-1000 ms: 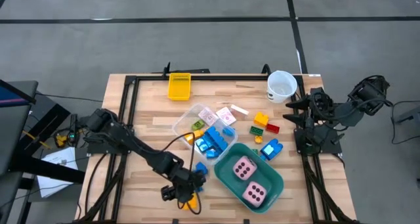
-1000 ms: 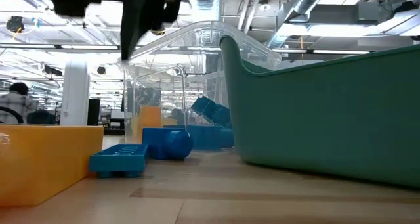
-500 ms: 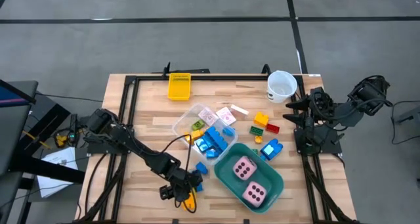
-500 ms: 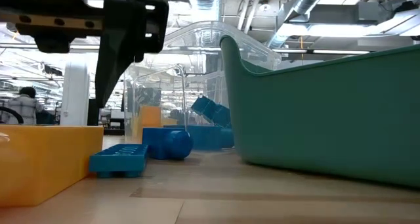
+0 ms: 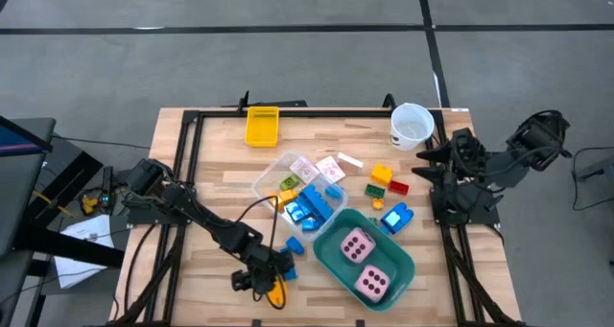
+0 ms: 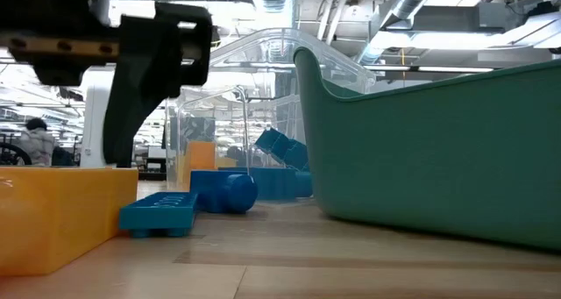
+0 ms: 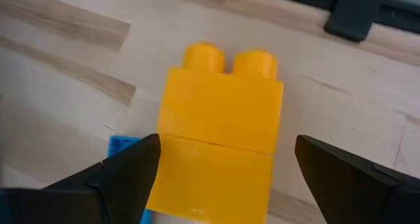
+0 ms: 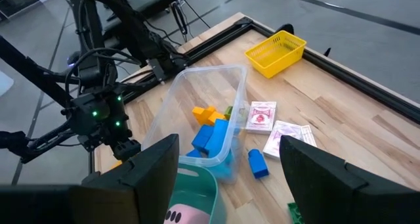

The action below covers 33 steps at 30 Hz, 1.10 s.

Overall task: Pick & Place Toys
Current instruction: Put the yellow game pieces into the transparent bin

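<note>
Straddling yellow brick (image 7: 220, 138), left fingers (image 7: 125, 168) spread, near table edge (image 5: 288, 319)

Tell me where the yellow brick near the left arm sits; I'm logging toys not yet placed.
In the high view the yellow brick lies at the table's near edge, under the open left claw, left of the teal tub.
</note>
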{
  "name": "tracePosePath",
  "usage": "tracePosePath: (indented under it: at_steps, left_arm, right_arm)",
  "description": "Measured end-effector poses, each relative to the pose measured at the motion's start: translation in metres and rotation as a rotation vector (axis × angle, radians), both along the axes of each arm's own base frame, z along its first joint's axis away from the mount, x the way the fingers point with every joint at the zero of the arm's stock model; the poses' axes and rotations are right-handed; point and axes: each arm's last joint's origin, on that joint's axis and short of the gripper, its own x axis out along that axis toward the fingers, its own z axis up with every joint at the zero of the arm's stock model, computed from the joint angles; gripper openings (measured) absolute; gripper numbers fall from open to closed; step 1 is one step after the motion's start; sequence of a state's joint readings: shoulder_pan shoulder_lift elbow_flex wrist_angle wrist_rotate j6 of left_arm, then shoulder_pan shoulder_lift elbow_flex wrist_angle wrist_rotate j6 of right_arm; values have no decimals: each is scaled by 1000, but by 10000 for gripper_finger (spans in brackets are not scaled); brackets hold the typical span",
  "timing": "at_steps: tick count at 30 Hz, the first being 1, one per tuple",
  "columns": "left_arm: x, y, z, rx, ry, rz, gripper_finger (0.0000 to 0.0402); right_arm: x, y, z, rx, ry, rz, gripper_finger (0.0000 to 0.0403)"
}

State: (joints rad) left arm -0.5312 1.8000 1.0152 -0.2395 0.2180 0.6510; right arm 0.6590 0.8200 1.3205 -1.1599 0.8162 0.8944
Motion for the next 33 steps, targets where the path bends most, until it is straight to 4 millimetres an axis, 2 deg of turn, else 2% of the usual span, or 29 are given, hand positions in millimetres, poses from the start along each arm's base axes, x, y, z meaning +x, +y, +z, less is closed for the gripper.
tracePosePath:
  at_steps: [9,18,25,28,33]
  left_arm:
    - [-5,1,-5,-14,29,42,349]
    - [-19,-16,-6,-22,98,91,342]
    - [-33,-22,7,12,56,89,343]
    - [-32,-23,18,-21,11,89,347]
    - [-30,-22,21,-27,-7,91,349]
  right_arm:
    - [1,1,0,8,1,-6,254]
    - [3,2,-1,12,4,-10,254]
    - [3,2,-1,12,4,-10,254]
    - [3,2,-1,11,5,-10,254]
    - [5,4,-2,6,8,-14,254]
